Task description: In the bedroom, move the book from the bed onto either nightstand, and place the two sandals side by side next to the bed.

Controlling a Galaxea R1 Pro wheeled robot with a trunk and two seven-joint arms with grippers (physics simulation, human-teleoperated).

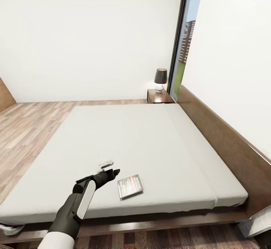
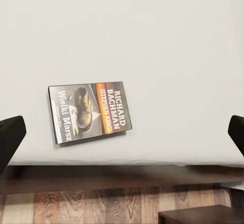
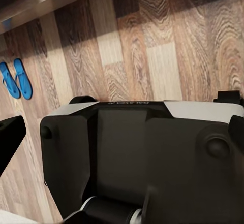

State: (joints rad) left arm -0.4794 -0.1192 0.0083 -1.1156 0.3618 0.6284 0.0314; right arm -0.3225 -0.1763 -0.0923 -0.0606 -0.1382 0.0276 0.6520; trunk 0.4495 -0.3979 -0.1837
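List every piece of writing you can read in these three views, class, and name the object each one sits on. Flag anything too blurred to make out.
"RICHARD BACHMAN": large white letters on the book cover, left wrist view.
"STEPHEN KING": smaller letters on the orange band of the same cover.
"Wielki Marsz": white title on the same cover.
A faint embossed word on the robot's dark base, right wrist view: too blurred to read.
The book in the head view: lettering too small to read.
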